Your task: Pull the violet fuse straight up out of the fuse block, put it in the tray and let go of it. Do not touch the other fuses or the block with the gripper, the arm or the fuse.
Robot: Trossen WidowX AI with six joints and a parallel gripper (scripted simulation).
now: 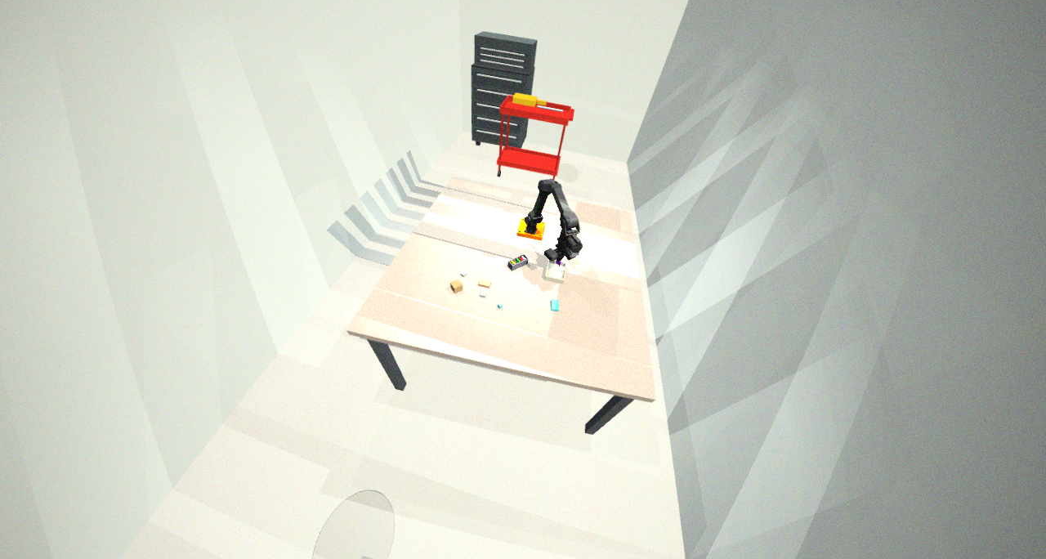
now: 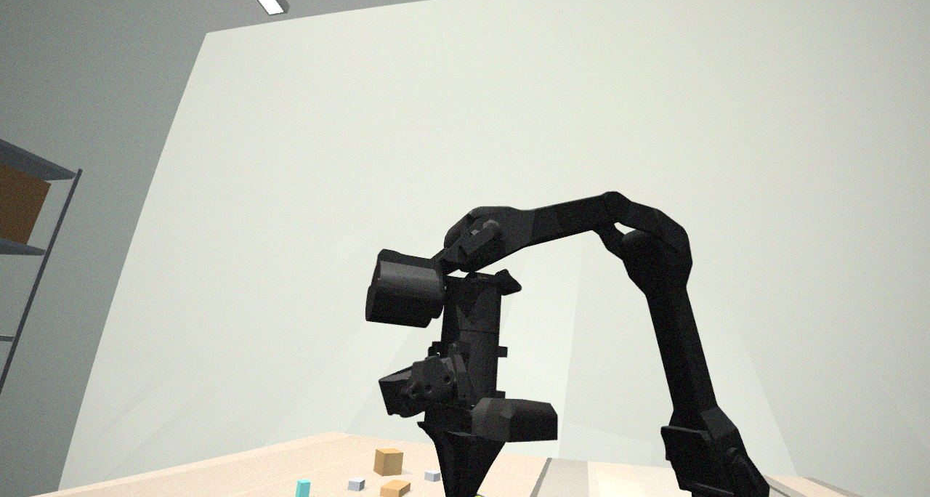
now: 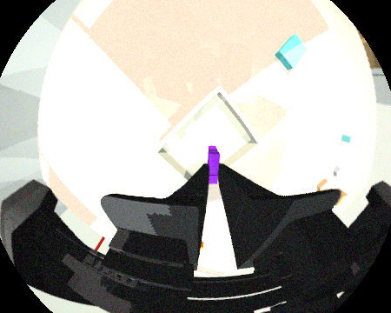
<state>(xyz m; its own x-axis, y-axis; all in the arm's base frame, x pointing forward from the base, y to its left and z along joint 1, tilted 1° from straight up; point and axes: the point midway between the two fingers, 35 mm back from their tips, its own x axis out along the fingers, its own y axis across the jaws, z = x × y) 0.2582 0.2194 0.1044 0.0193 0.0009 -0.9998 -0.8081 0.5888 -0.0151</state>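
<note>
My gripper [image 1: 559, 259] [image 3: 213, 169] is shut on the violet fuse [image 1: 558, 264] [image 3: 213, 163], which hangs from the fingertips. In the exterior view the fingertips and fuse are cut off by the bottom edge. The pale square tray [image 1: 554, 279] [image 3: 238, 115] lies below; in the wrist view the fuse shows over its near part, above the inside floor. The exact height over the tray is hard to tell. The grey fuse block [image 1: 516, 266] with its other coloured fuses stands left of the tray in the top view, apart from the gripper; it is not visible in the wrist view.
A teal block [image 1: 554, 305] [image 3: 291, 52] lies beyond the tray. A brown cube [image 1: 456, 285] [image 2: 388, 461], a flat orange block [image 1: 484, 283] [image 2: 394, 488] and several smaller blocks lie to the left in the top view. A red cart [image 1: 528, 160] stands behind the table.
</note>
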